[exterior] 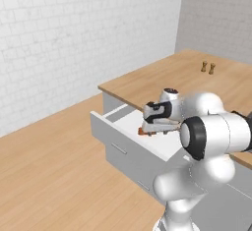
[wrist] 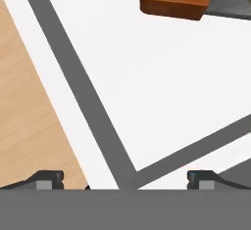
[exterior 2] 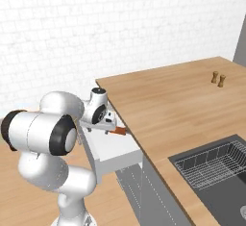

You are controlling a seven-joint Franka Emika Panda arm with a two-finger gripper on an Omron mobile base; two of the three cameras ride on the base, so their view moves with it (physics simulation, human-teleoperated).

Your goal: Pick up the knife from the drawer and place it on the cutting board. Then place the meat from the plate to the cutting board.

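The drawer (exterior: 114, 137) stands pulled out from under the counter, its white interior (wrist: 162, 87) bare around the knife. The knife lies inside it, with the reddish-orange handle (wrist: 174, 1) at the top of the hand view and the grey blade (wrist: 230, 6) running off to the right. A bit of the handle also peeks out under the hand (exterior: 142, 132) (exterior 2: 118, 131). My gripper (wrist: 125, 180) hovers above the drawer's corner, open, fingertips (wrist: 46, 179) wide apart and holding nothing, short of the knife. The cutting board, meat and plate are out of view.
The light wooden counter (exterior: 172, 77) runs behind the drawer, with two small brown shakers (exterior 2: 218, 79) far back. A dark sink with a wire rack (exterior 2: 216, 167) sits at the right. Wooden floor (exterior: 44, 166) lies in front of the drawer.
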